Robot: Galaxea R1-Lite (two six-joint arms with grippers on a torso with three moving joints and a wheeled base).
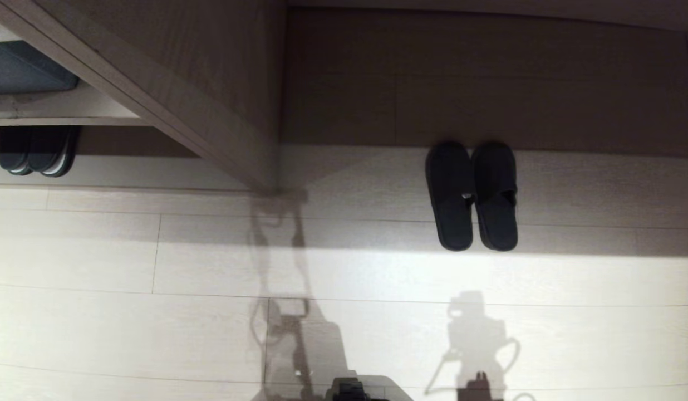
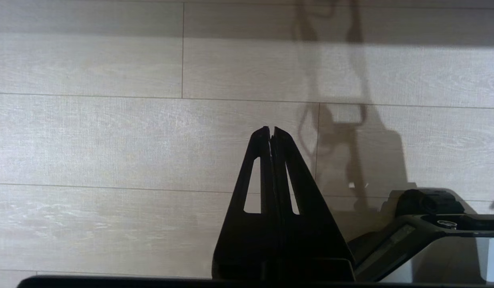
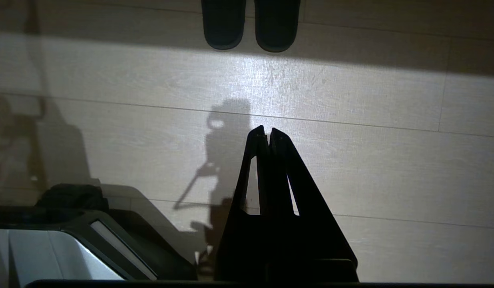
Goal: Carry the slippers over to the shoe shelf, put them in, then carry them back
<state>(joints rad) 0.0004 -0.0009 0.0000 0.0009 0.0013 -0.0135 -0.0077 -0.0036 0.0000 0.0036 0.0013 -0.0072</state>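
I see a pale wood-plank floor (image 1: 127,262), brightly lit nearest me, shadowed toward beige wood-grain furniture (image 1: 210,83) and a dark recess (image 1: 489,83).

Showing a bright band across the pale floor (image 1: 210,312), dimming toward the far recess. Casting sharp robot shadows forward. Glaring mildly in right wrist view. Bending lines at head-view edges; softening slightly overall.

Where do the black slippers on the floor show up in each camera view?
Head view: slippers right of centre, side by side.
Left wrist view: not in it.
Right wrist view: only their ends, top edge, beyond the shut right gripper.
Shared landmark: pale plank floor.
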